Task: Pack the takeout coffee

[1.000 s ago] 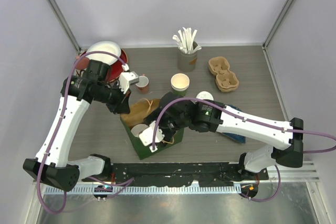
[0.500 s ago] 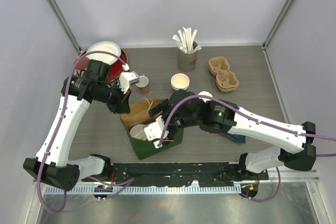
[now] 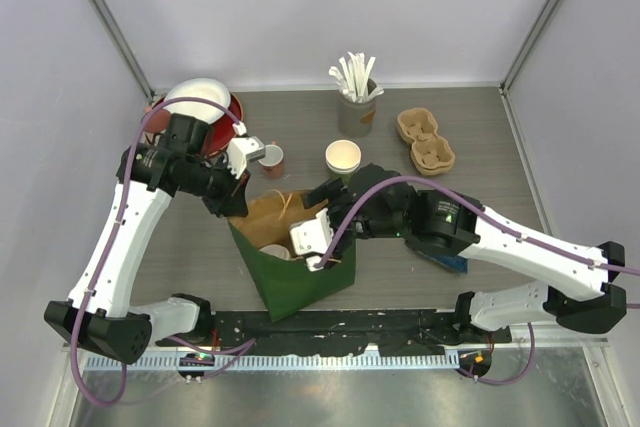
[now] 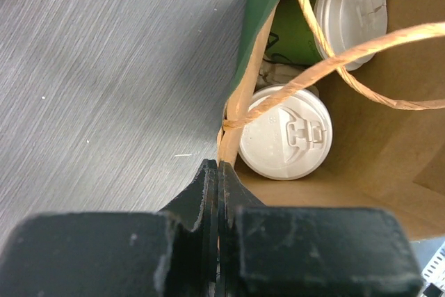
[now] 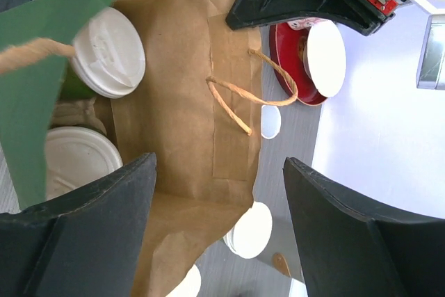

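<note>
Bag: a green paper bag point(image 3: 290, 282), brown inside, is seen standing open on the table point(image 3: 190, 247) between the two arms.
Left gripper point(image 4: 215, 172): clamped tight on the bag's rim, just beside the knot of a twine handle point(image 4: 236, 119).
Right gripper point(image 5: 219, 168): held over the bag's mouth with jaws spread wide, nothing gripped.
Coffee packed: an upright cup point(image 4: 285, 132), white lid up, is shown at the bottom; a tilted cup point(image 4: 299, 33) lies beside it, green side showing.
Coffee outside: one uncovered cup point(image 3: 343, 156) is left on the table beyond the bag.
</note>
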